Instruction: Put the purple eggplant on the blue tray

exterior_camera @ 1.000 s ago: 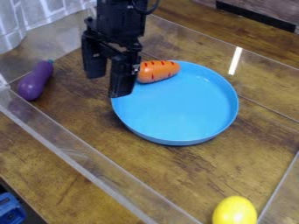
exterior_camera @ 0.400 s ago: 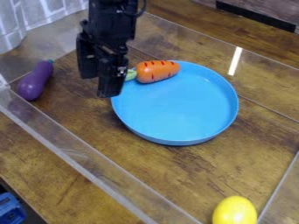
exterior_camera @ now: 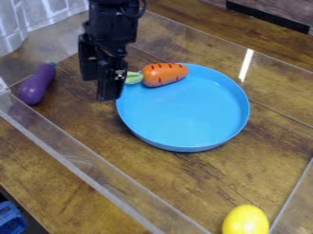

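Gripper [exterior_camera: 102,84] has shifted over the last second, away from the tray [exterior_camera: 184,114] and a little toward the side where the eggplant [exterior_camera: 37,85] lies. A second ago its lower finger overlapped the tray's near rim in the view; now that finger shows just beside the rim, and the leafy end of the carrot [exterior_camera: 164,74], partly hidden then, has come further into sight. The fingers stand apart, with nothing between them that I can see, and that has not changed.

The eggplant has not moved. It lies on the wooden table [exterior_camera: 76,151], well apart from the tray, near the clear strip at the picture's left, its bulbous end toward the bottom of the view. The carrot has not moved either, and sits at the tray's upper edge.

For the task, this looks like the approach: the arm seems to be leaving the carrot alone and heading for the eggplant, with the pick still to be made. Next it probably needs to carry on across, come down over the eggplant and straddle its narrow width, since the glossy skin could slip from a shallow pinch
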{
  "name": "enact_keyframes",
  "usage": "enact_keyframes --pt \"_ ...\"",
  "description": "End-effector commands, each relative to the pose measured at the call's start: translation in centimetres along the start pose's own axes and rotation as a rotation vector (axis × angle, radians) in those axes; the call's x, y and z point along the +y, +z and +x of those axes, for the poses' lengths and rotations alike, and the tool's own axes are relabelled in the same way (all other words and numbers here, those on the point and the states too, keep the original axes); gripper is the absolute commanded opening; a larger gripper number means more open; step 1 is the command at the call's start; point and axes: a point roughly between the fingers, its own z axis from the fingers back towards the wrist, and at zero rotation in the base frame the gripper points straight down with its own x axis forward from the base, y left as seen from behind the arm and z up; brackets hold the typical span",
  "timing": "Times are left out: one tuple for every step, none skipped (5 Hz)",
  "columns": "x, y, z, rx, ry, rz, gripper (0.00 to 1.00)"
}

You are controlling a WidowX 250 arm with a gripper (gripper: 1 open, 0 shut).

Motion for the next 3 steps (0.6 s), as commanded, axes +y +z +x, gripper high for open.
enact_keyframes --pt "1.5 1.1 0.2 -0.044 -0.007 0.037 1.0" --pt "2.1 1.0 0.2 -0.05 -0.031 0.048 1.0" --pt "2.9 1.0 -0.6 -0.054 -0.029 0.05 1.0"
